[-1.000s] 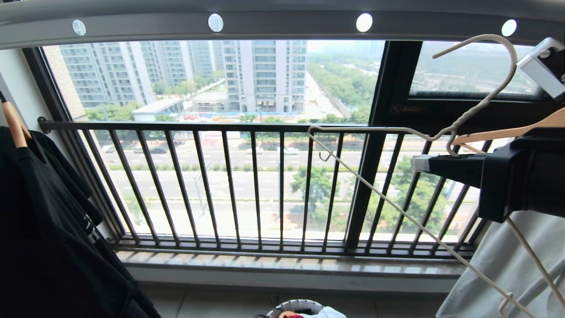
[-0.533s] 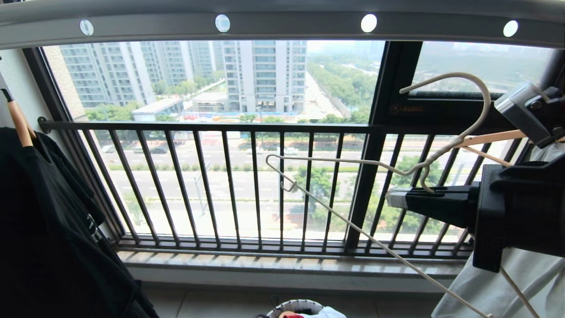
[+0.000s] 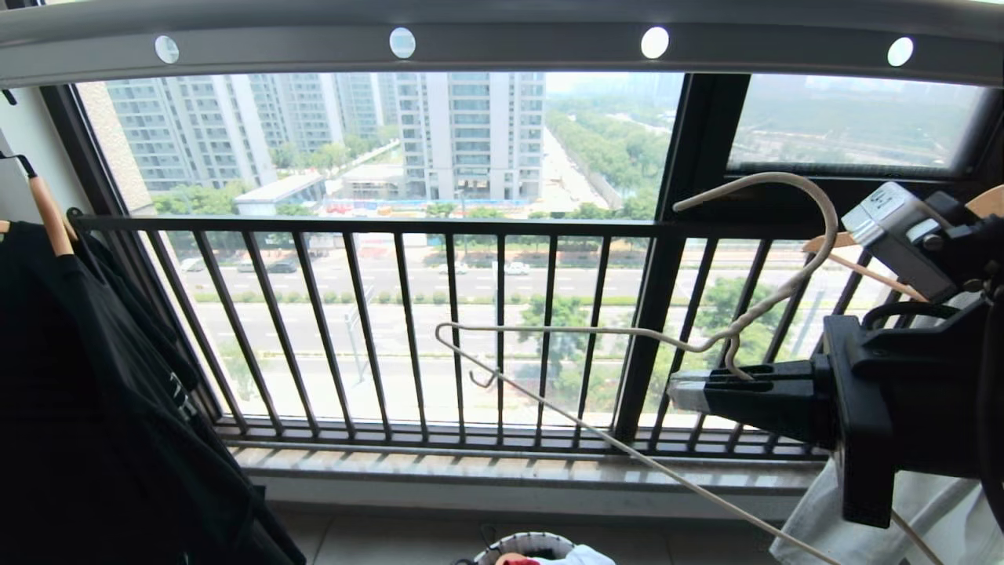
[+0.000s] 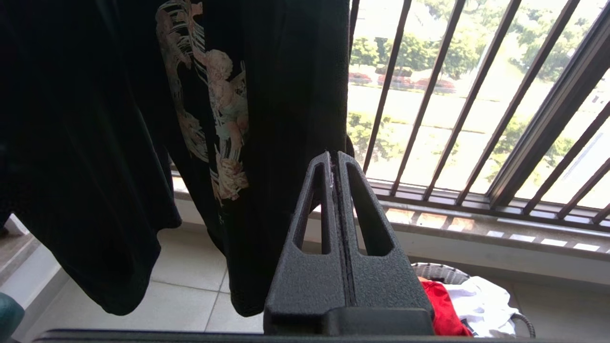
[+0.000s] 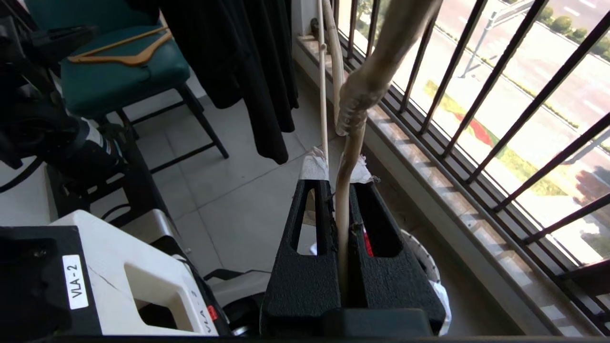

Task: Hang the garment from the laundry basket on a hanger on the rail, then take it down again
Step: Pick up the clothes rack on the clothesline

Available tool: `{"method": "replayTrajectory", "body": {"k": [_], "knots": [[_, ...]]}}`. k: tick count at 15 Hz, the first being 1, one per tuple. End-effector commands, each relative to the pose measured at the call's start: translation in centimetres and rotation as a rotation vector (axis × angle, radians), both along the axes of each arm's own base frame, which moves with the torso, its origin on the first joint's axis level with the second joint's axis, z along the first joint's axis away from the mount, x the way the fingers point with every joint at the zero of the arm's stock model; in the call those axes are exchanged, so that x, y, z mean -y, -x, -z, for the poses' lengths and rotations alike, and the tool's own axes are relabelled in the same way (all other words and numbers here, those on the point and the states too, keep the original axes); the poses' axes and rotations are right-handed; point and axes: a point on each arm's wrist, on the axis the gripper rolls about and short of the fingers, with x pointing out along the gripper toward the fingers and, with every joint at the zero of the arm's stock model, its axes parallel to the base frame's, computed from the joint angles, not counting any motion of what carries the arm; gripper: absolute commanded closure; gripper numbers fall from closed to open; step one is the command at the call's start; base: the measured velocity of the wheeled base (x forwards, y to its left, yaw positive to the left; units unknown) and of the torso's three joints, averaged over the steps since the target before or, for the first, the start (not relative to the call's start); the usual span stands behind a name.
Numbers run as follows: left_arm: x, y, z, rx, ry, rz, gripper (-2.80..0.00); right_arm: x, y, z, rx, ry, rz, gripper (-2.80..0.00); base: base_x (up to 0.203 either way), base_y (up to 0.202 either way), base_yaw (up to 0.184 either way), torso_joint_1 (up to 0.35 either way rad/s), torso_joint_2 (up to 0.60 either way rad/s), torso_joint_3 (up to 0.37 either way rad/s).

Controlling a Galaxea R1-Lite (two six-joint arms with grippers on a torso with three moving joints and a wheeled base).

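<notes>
We see the right end effector (image 3: 690,391) at the right of the head view, below the rail (image 3: 502,39), its fingers (image 5: 305,267) clamped on the neck of the off-white wire hanger (image 3: 627,333). The hanger is free of the rail: its curved hook rises above the fingers in front of the window, and its bar slants down across the dark window railing (image 3: 392,314) toward the floor. It carries no clothing.

The red garment (image 4: 441,309) lies in the laundry basket (image 3: 525,543) on the floor below the window sill, beside white cloth in the same basket.

The left end effector (image 4: 336,157) shows in its own wrist view, its fingers pressed together with nothing between them, just beside the black T-shirt (image 3: 102,408) that hangs on a wooden hanger (image 3: 49,216) at the left.

A white T-shirt (image 3: 886,518) hangs low at the right, behind the right arm. In the right wrist view another wooden hanger (image 5: 119,50) rests on a teal chair (image 5: 124,71).
</notes>
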Motion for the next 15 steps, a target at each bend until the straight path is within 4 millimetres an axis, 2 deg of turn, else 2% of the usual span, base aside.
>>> {"method": "replayTrajectory", "body": {"k": [1,6,15], "knots": [[0.0,0.0,0.0,0.0,0.001,-0.001,0.0,-0.01,0.19,0.44,-0.026,-0.011,-0.069,0.0,0.0,0.0,0.0,0.0,0.0,0.0],[0.0,0.0,0.0,0.0,0.001,-0.001,0.0,0.1,0.35,1.27,-0.073,-0.024,-0.169,0.0,0.0,0.0,0.0,0.0,0.0,0.0],[0.0,0.0,0.0,0.0,0.001,-0.001,0.0,0.68,0.22,1.04,-0.062,-0.033,-0.141,0.0,0.0,0.0,0.0,0.0,0.0,0.0]]}}
